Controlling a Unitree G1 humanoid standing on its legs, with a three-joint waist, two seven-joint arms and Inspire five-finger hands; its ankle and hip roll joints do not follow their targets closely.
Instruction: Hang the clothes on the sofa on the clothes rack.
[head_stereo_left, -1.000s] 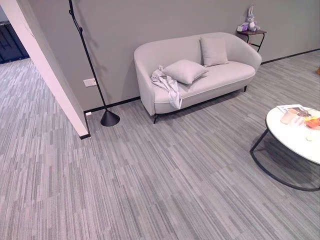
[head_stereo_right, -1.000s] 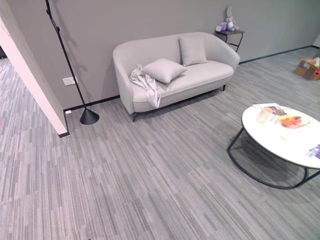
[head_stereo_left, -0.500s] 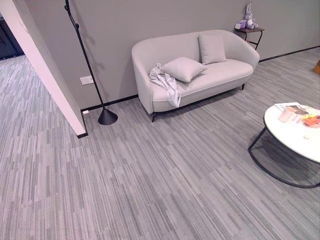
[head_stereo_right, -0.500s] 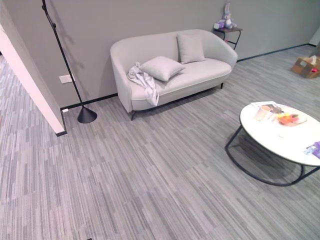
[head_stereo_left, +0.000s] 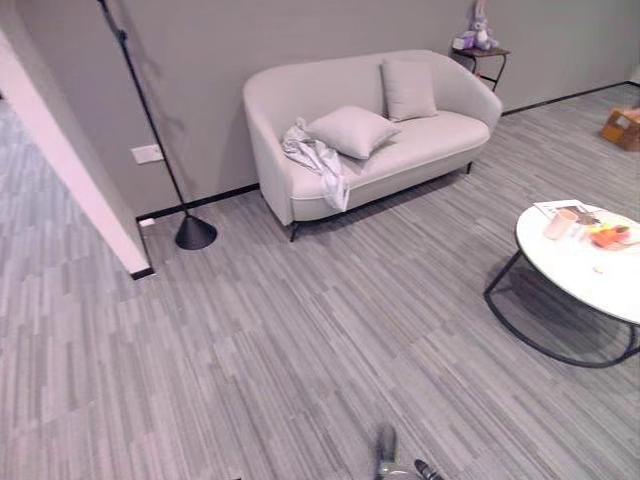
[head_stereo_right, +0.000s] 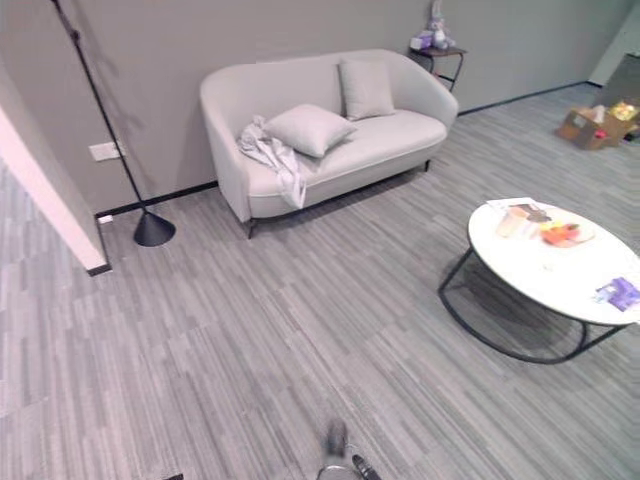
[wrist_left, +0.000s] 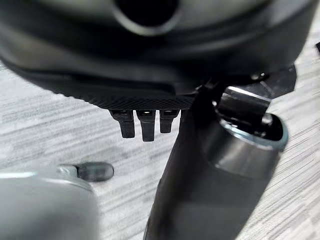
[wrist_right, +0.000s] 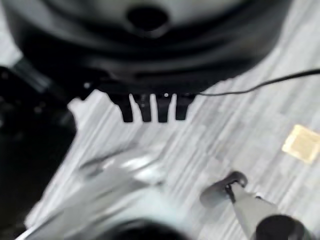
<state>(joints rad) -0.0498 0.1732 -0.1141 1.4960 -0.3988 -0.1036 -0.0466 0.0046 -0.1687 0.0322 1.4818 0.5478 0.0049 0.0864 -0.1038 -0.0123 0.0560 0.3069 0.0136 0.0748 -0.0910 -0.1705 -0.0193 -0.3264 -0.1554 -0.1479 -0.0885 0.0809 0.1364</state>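
A crumpled light grey garment (head_stereo_left: 318, 160) lies over the left end of the pale sofa's (head_stereo_left: 430, 140) seat and hangs down its front edge. Left of the sofa, a thin black pole stand (head_stereo_left: 150, 115) with a cone base (head_stereo_left: 195, 233) rises against the grey wall. Both hands are far from the sofa, over the striped carpet. My left hand (wrist_left: 142, 125) holds its fingers straight over the floor with nothing in them. My right hand (wrist_right: 150, 107) also has straight fingers and holds nothing.
Two cushions (head_stereo_left: 352, 130) rest on the sofa. A round white coffee table (head_stereo_left: 590, 275) with a cup and a dish stands at the right. A white partition corner (head_stereo_left: 75, 180) juts in at the left. A small side table (head_stereo_left: 480, 52) and a cardboard box (head_stereo_left: 622, 128) stand at the back right.
The whole picture has shifted, so the camera has moved; the box at the back right has come further into view. The garment, sofa and pole stand have not moved.
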